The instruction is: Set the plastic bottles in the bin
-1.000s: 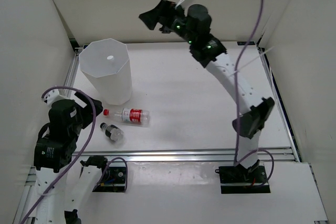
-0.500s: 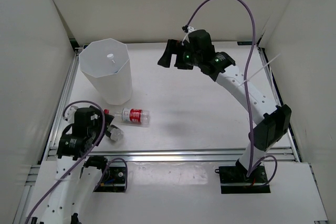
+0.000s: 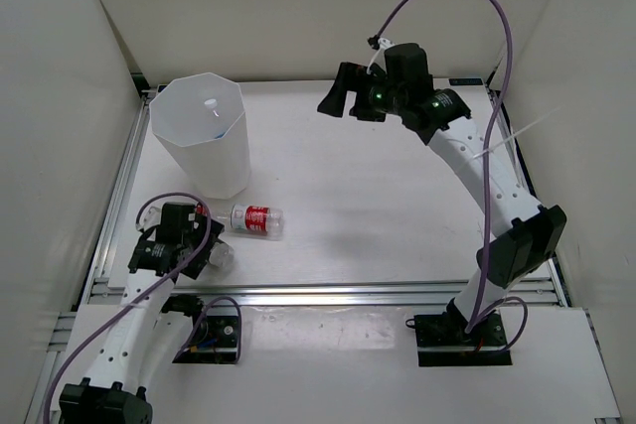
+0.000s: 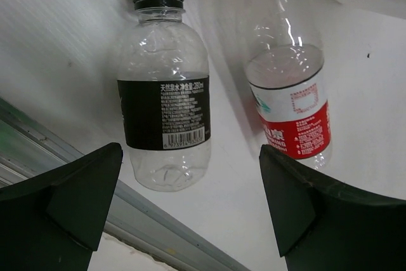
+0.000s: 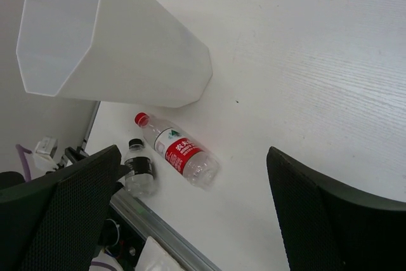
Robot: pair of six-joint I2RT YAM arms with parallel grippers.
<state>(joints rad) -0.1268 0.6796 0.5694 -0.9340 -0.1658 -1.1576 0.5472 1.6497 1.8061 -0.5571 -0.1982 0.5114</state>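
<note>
My left fingers [image 4: 70,211] are spread wide and hold nothing. They hang low over the short bottle [image 4: 163,106] with the black cap and dark label. It lies flat on the desk [image 3: 378,206] near the front edge. Just beside it lies the red-capped bottle [image 4: 288,112], close to the foot of the white bin [image 3: 204,151]. The bin stands upright. My right fingers [image 3: 336,98] are wide too, empty, up high over the far side of the desk.

The tall white eight-sided plastic bin [image 3: 214,161] stands upright. Near it a clear red-capped, red-labelled plastic bottle [image 3: 253,218] lies on its side. A short clear black-capped, dark-labelled bottle [image 4: 163,103] lies just beside that.
</note>
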